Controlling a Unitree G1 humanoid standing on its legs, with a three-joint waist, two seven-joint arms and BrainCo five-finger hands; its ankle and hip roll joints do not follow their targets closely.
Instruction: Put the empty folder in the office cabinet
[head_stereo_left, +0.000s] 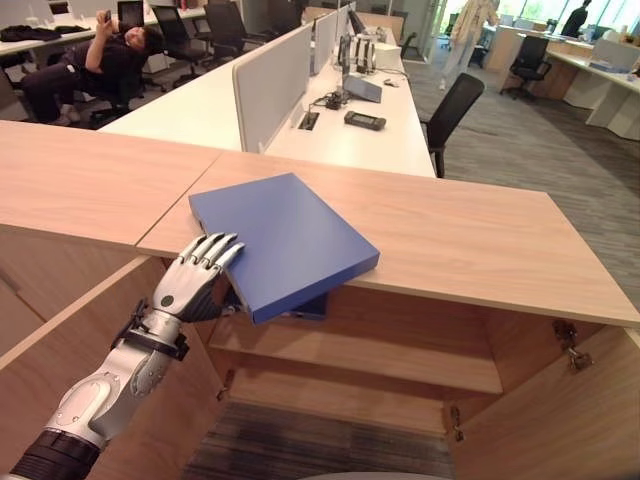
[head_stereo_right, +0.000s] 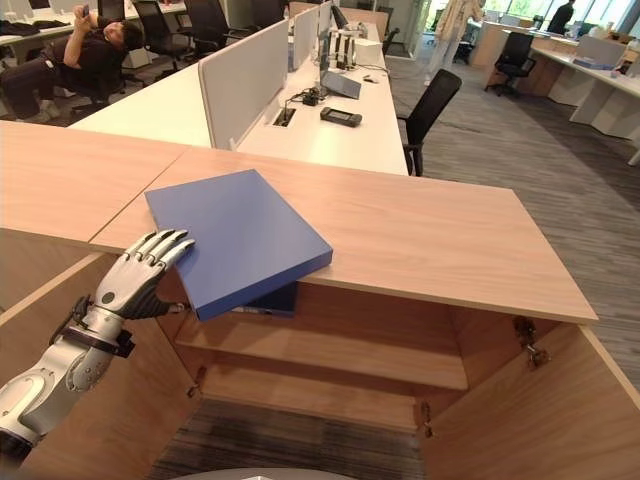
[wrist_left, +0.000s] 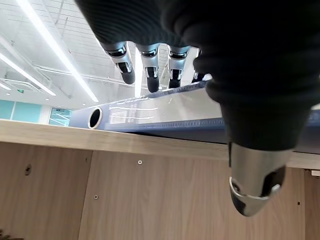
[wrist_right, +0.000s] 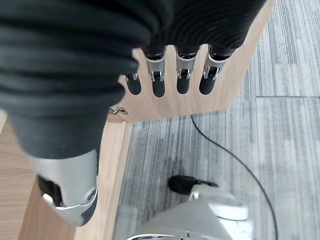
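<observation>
Flat blue rectangular folder (head_stereo_left: 280, 238) lies on the light wooden cabinet top (head_stereo_left: 470, 240), one corner jutting over the open cabinet's wooden shelf (head_stereo_left: 380, 360).
Left hand (head_stereo_left: 195, 275) rests open at that near edge, fingers above, thumb beneath. Right hand (wrist_right: 165, 75) hangs relaxed, empty, beside a wooden cabinet door (wrist_right: 240, 65). White office desks (head_stereo_left: 200, 110) and grey carpet (head_stereo_left: 560, 170) lie behind.

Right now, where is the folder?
The blue folder lies flat on the cabinet top, its near corner overhanging the open cabinet, with the left hand resting open at its left edge.
</observation>
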